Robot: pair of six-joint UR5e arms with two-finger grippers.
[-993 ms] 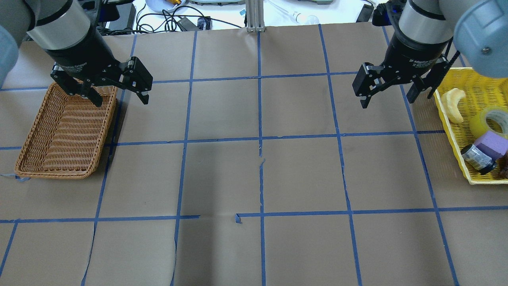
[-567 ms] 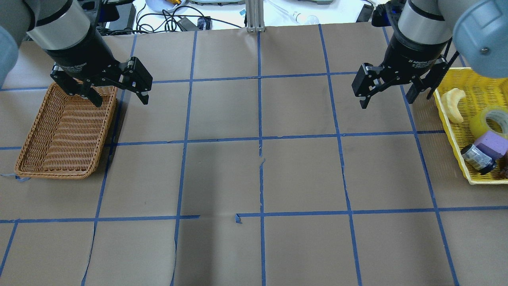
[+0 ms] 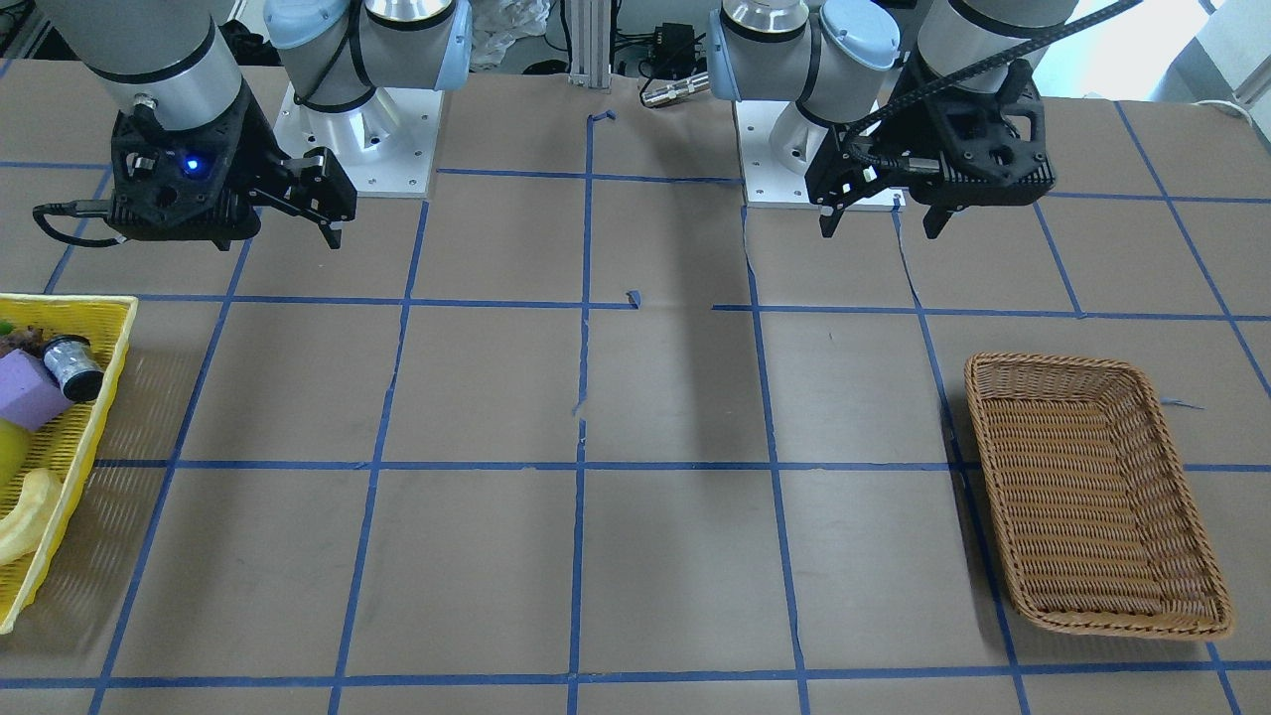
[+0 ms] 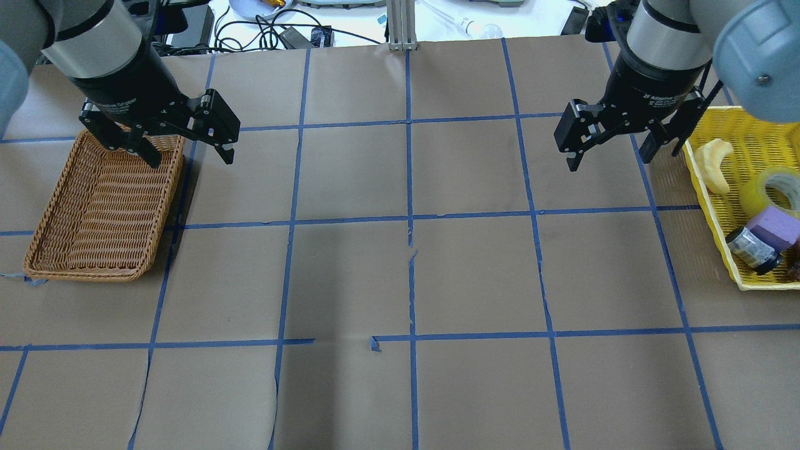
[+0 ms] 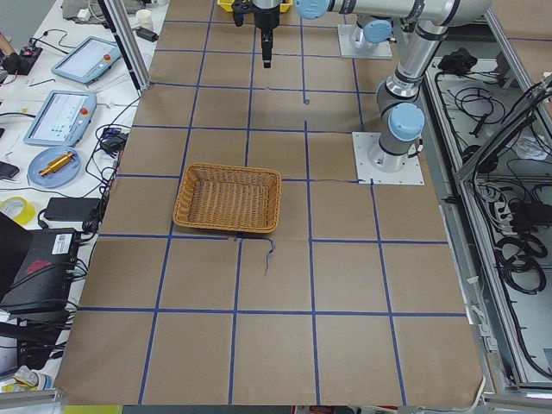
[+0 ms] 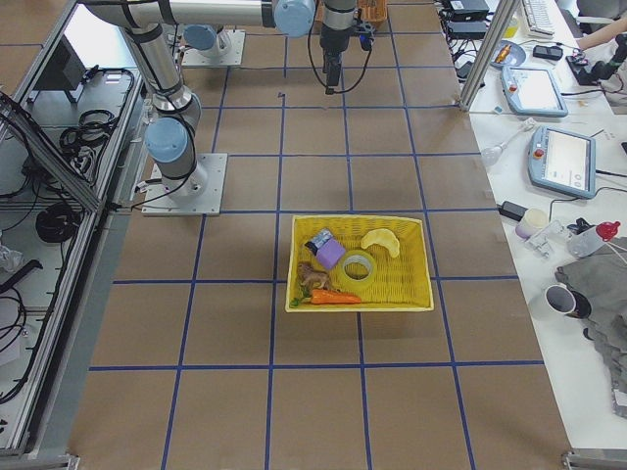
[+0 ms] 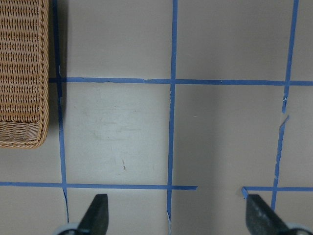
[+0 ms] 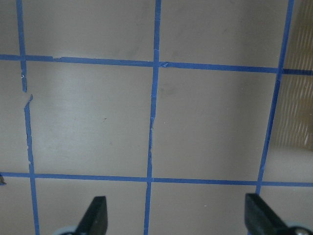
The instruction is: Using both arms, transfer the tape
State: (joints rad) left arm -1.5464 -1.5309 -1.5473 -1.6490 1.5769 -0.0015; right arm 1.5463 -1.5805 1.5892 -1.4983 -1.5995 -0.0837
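Note:
The tape [image 4: 772, 187] is a translucent yellow roll lying in the yellow basket [image 4: 700, 181] at the table's right end. It also shows in the exterior right view [image 6: 357, 265]. My right gripper [image 4: 609, 161] is open and empty, hanging above the table just left of that basket. My left gripper [image 4: 190, 159] is open and empty above the table beside the empty wicker basket [image 4: 87, 274] at the far left. Both wrist views show open fingertips over paper: the left gripper [image 7: 178, 215] and the right gripper [image 8: 177, 215].
The yellow basket also holds a pale banana shape [image 4: 716, 164], a purple block [image 4: 778, 226], a silvery spool with black ends [image 4: 750, 248] and a carrot [image 6: 333, 297]. Brown paper with blue tape grid lines covers the table. Cables and devices lie beyond the far edge.

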